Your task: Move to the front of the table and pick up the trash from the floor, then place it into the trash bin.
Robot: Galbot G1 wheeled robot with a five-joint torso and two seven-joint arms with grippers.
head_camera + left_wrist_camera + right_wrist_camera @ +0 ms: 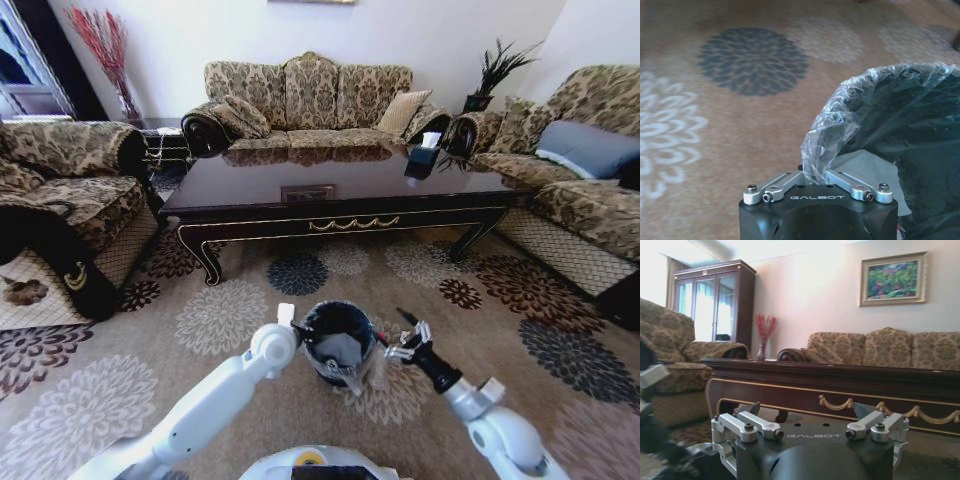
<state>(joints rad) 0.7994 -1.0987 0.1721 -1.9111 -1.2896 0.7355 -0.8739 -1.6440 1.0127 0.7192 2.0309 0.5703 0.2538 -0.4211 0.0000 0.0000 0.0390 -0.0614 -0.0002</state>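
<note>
The black trash bin with its crinkly liner stands on the flowered floor in front of the dark table. My left gripper is at the bin's left rim, shut on a fold of the liner. A pale crumpled sheet of trash lies inside the bin. My right gripper hangs open and empty just right of the bin, facing the table's gold-trimmed rail. A clear shape with a red bit, seemingly the bottle, leans at the bin's right side.
Sofas ring the table on the left, back and right. A small dark tissue box sits on the tabletop. Open carpet lies on both sides of the bin and between it and the table.
</note>
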